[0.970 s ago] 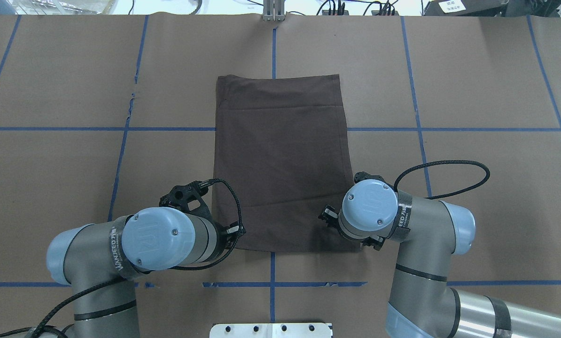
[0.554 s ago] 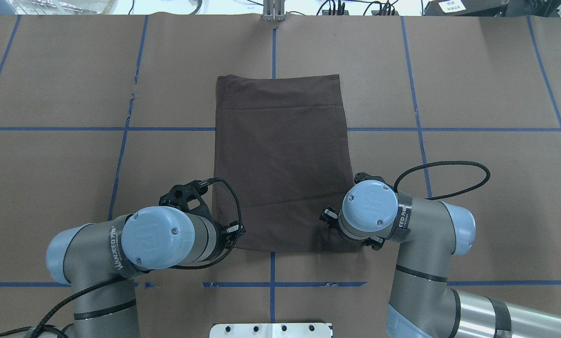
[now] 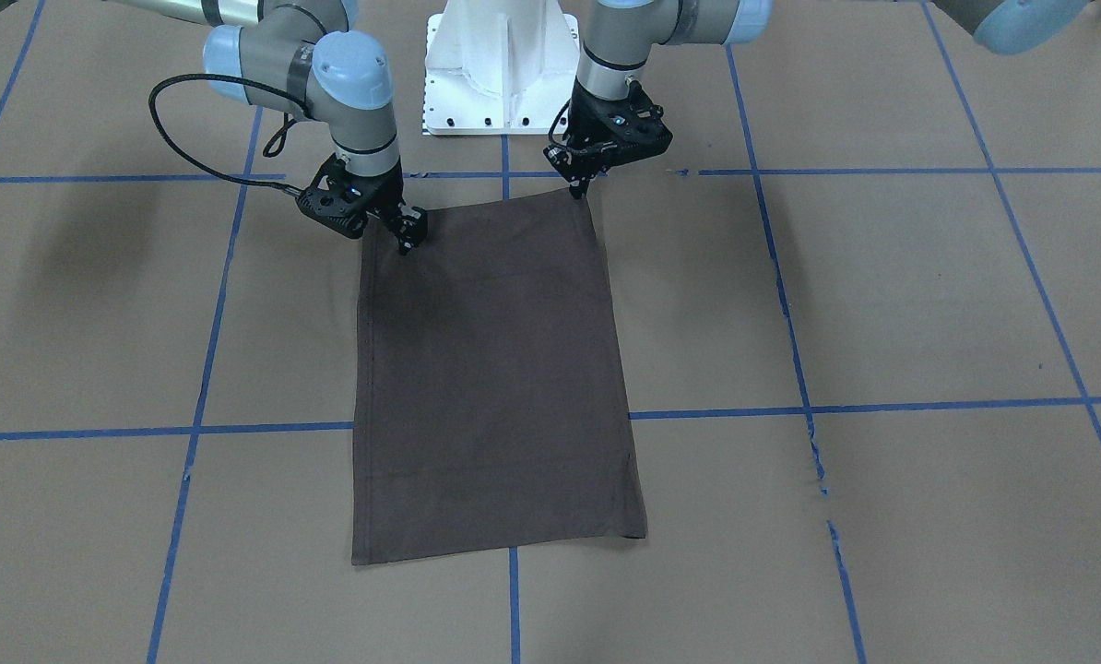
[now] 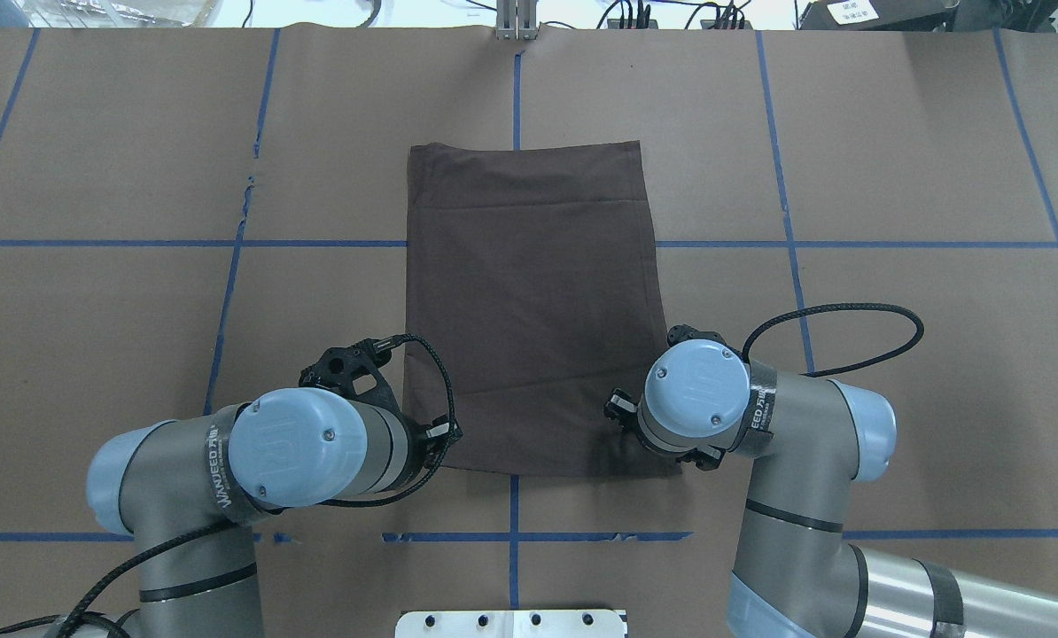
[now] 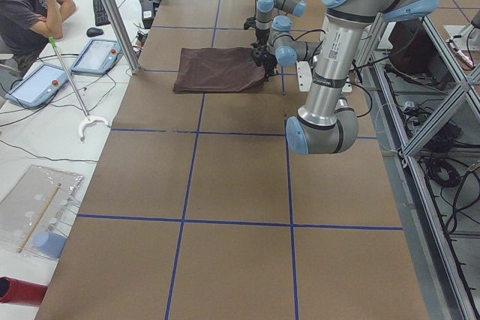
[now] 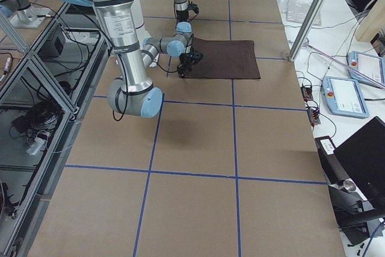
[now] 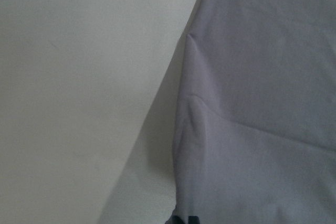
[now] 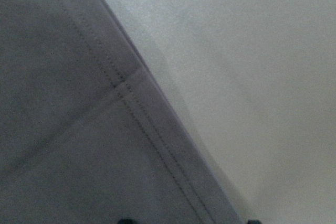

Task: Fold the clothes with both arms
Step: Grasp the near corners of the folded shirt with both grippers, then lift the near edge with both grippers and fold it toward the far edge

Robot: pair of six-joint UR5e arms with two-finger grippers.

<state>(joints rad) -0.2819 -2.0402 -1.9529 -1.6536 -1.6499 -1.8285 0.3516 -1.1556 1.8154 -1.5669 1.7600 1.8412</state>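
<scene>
Left claw looks pinched shut on one robot-side corner of the T-shirt, with that corner raised off the bench. Right claw stands open astride the other corner's hem. Gripping stage: it likely must close before both lift.

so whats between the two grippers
Only the shirt, its robot-side edge rising toward the left gripper, spans from left gripper to right gripper; clearest in the front-facing view.

Overhead view: we log no clear shift. The left arm sits just where it did a second ago, its blue wrist cap still beside the T-shirt.
</scene>
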